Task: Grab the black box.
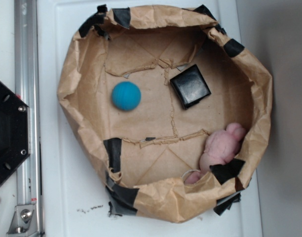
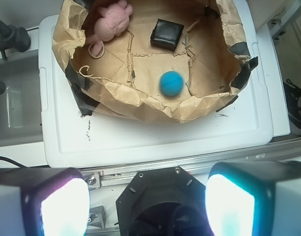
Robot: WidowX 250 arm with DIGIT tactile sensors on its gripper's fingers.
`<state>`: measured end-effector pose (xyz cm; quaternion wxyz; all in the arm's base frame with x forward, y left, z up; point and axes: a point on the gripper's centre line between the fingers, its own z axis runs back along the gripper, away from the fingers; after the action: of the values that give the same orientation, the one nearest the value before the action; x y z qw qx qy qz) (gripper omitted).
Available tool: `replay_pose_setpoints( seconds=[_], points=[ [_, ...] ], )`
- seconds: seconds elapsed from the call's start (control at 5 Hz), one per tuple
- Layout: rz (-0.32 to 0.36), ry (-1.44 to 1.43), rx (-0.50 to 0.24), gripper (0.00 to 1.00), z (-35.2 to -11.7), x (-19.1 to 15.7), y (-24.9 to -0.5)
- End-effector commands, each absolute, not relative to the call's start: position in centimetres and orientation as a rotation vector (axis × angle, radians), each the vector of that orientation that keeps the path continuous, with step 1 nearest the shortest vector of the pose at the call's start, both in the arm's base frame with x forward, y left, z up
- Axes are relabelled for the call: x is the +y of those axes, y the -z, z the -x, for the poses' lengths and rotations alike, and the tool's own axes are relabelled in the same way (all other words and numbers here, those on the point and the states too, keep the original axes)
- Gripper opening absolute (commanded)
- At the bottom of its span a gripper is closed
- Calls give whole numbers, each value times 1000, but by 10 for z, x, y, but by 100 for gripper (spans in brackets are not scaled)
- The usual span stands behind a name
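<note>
Fingers (image 2: 42, 201) of the gripper (image 2: 148, 201) fill the bottom of the wrist view, one at each lower corner, spread wide with nothing between them. They hang over the black hexagonal plate (image 2: 160, 201) at the near edge of the white lid (image 2: 140, 137), well apart from the paper bowl (image 2: 140, 105).

Going left to right inside the bowl in that view: pink toy (image 2: 111, 22) at the far left wall, then the box (image 2: 166, 33) on the far floor, then the ball (image 2: 170, 82), nearer the gripper and a touch further right.

From the gripper the box lies straight ahead and only slightly right of centre, beyond the bowl's near rim and past the ball. In the exterior view the box (image 1: 190, 86) sits flat, turned somewhat askew, touching neither ball (image 1: 126, 96) nor toy (image 1: 221, 147). Being square, it has no long axis; I judge the reach must clear the rim and then square the open jaws to two opposite sides.
</note>
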<state>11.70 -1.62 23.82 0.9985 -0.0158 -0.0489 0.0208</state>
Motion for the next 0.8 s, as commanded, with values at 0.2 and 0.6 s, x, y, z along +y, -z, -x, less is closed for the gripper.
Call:
replay_pose_setpoints(
  seconds=[0.2,0.6],
  points=[
    [-15,-137,-119,100,-167,8,-198],
    [-6,-356,-225,100,-266,19,-127]
  ],
)
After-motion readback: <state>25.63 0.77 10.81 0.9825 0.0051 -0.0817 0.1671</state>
